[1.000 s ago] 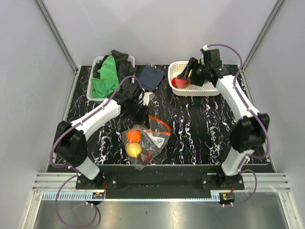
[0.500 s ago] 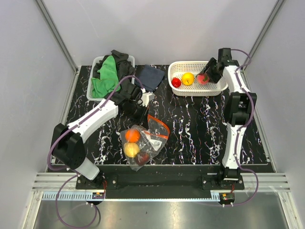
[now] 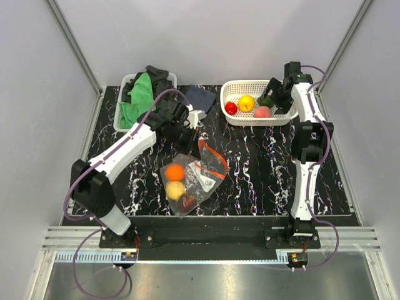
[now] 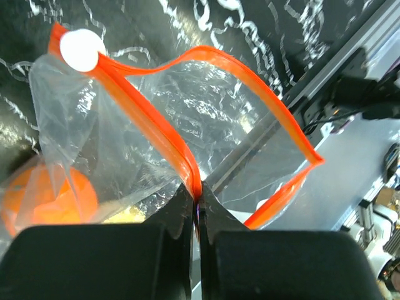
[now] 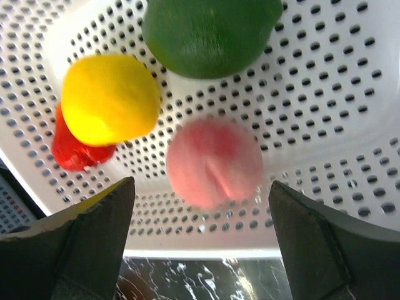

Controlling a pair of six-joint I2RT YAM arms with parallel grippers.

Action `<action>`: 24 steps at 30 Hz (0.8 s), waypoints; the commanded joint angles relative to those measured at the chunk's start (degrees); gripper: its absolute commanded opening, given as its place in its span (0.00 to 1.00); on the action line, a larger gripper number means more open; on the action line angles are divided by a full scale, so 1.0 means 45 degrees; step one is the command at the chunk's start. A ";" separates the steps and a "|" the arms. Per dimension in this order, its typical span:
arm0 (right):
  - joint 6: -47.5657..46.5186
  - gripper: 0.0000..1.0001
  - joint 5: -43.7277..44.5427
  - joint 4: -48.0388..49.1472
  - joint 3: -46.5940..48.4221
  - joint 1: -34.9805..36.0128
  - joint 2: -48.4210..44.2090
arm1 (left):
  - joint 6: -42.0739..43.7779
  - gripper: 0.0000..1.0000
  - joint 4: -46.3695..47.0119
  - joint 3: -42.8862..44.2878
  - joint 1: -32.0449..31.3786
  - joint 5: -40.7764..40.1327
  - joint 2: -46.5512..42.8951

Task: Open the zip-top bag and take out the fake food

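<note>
The bag (image 3: 192, 180) lies by the near edge of the worktop (image 3: 262, 169), its zip strip (image 4: 154, 136) pinched in the left claw (image 4: 197, 203). Its long axis runs near-left to far-right, with the mouth pointed toward the far right corner. There the right claw (image 5: 200, 187) is spread wide and empty above the basket (image 3: 250, 83). Fruit (image 3: 175, 173) is seen inside the bag.

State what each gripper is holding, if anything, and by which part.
The left gripper pinches the zip-top bag by its orange zip strip. The right gripper is open above the white basket, holding nothing.
</note>
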 commanded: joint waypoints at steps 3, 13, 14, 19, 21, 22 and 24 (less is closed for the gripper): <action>-0.1151 0.94 0.0661 -0.0251 -0.3143 0.0225 -0.4822 | -0.1241 0.00 0.0061 0.1439 0.0072 0.0465 0.0387; 0.0021 0.86 -0.3986 0.4202 -1.5086 0.2388 -1.3168 | -0.3233 0.00 0.0821 0.2357 -0.0278 0.0192 0.1423; 0.0118 0.85 -0.4009 0.4320 -1.5536 0.2780 -1.3715 | -0.3312 0.00 0.0861 0.2551 -0.0376 0.0133 0.1423; 0.1445 0.79 -0.4670 0.5393 -1.7570 0.4462 -1.6609 | -0.3975 0.00 0.1075 0.2866 -0.1137 -0.0122 0.1502; 0.1797 0.71 -0.5061 0.5473 -1.7630 0.4736 -1.6903 | -0.4152 0.00 0.1232 0.2827 -0.1391 -0.0160 0.1502; 0.1837 0.55 -0.5257 0.5570 -1.7611 0.4756 -1.6904 | -0.4346 0.00 0.1329 0.2827 -0.1470 -0.0219 0.1540; 0.1876 0.46 -0.5666 0.5630 -1.7475 0.4796 -1.6613 | -0.4542 0.00 0.1369 0.2885 -0.1665 -0.0239 0.1580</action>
